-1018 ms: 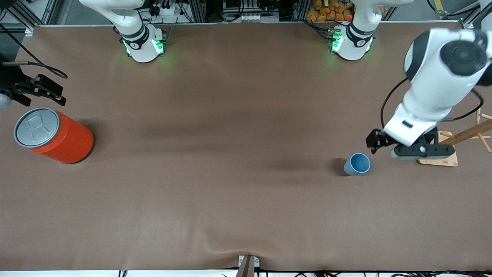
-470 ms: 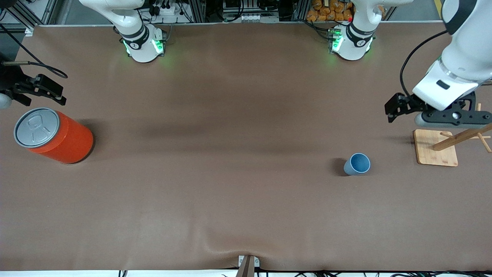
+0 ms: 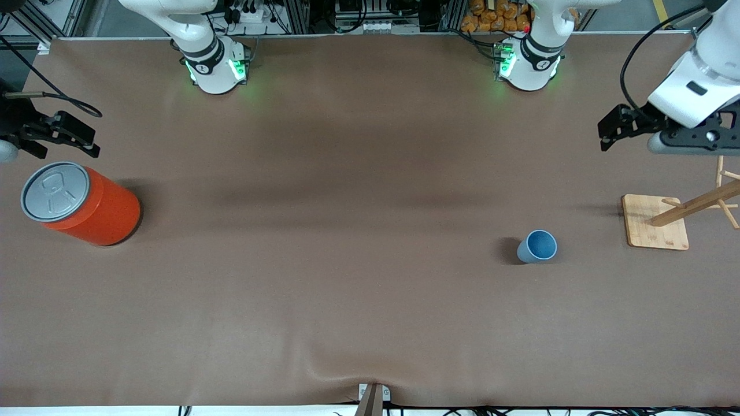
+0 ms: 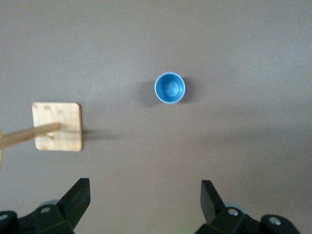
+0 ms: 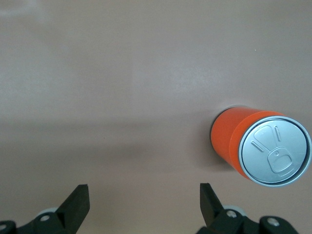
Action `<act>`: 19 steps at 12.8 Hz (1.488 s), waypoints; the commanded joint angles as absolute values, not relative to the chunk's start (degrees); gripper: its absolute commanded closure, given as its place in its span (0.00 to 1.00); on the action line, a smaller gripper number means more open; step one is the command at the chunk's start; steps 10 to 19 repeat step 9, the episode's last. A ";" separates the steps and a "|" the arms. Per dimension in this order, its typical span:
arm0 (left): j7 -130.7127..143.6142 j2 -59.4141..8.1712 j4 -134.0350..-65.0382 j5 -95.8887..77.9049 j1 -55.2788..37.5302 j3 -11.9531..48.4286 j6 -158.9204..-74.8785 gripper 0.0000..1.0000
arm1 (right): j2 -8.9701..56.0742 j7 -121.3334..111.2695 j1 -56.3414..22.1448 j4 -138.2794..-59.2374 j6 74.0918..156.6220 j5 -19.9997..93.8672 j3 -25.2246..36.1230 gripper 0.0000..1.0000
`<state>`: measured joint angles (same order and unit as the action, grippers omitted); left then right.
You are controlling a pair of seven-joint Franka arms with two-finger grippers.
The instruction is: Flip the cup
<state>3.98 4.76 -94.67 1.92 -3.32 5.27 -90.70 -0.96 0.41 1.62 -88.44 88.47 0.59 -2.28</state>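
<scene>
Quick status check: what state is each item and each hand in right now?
Small light-blue tapered cup: upright, mouth up, free on the table.
Large orange canister with grey lid: upright, lid on.
Wooden peg stand on a square base: standing, pegs bare where visible.
Left hand: open, empty, above the table, away from the cup.
Right hand: open, empty, waiting near the canister.

Open brown table (image 3: 358, 231) surrounds my upright cup (image 3: 537, 247) on every side. The only nearby obstacle is a wooden peg stand (image 3: 656, 230) toward the left arm's table edge. An orange canister (image 3: 87, 205) stands well apart at the right arm's edge.
</scene>
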 commanded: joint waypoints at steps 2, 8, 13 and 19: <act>2.72 7.21 -95.63 -0.09 -3.69 3.69 -86.85 0.00 | -1.32 -0.18 1.50 -88.15 87.80 0.53 -2.29 0.00; 3.34 5.80 -92.02 0.44 -4.48 3.78 -86.22 0.00 | -1.32 -0.18 1.49 -88.15 87.80 0.53 -2.29 0.00; 3.34 5.80 -92.11 0.44 -4.48 3.78 -86.05 0.00 | -1.32 -0.18 1.41 -88.15 87.80 0.53 -2.29 0.00; 3.34 5.80 -92.11 0.44 -4.48 3.78 -86.05 0.00 | -1.32 -0.18 1.41 -88.15 87.80 0.53 -2.29 0.00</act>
